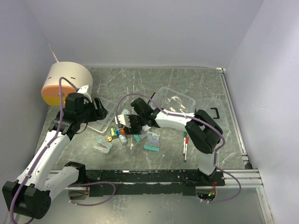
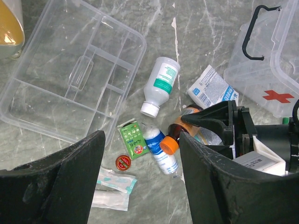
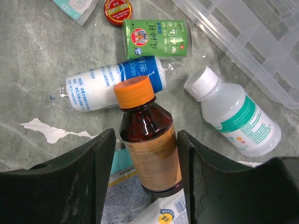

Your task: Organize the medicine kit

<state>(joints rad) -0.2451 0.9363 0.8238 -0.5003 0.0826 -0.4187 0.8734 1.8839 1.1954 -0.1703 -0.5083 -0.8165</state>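
Brown bottle [image 3: 149, 154], orange-capped, flat on desk [image 3: 37, 84]: my right pincer [image 3: 145, 135] spread astride its body, not yet pinching, presumably to lift it; left pincer [image 2: 141, 137] spread, empty, above the clear divided tray.

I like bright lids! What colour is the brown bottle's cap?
Orange cap, clearest in right wrist view.

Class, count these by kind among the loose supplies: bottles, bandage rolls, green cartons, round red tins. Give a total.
Bottles: 2 (white bottle, brown bottle)
Bandage roll: 1
Green carton: 1
Red tin: 1
Total: 5
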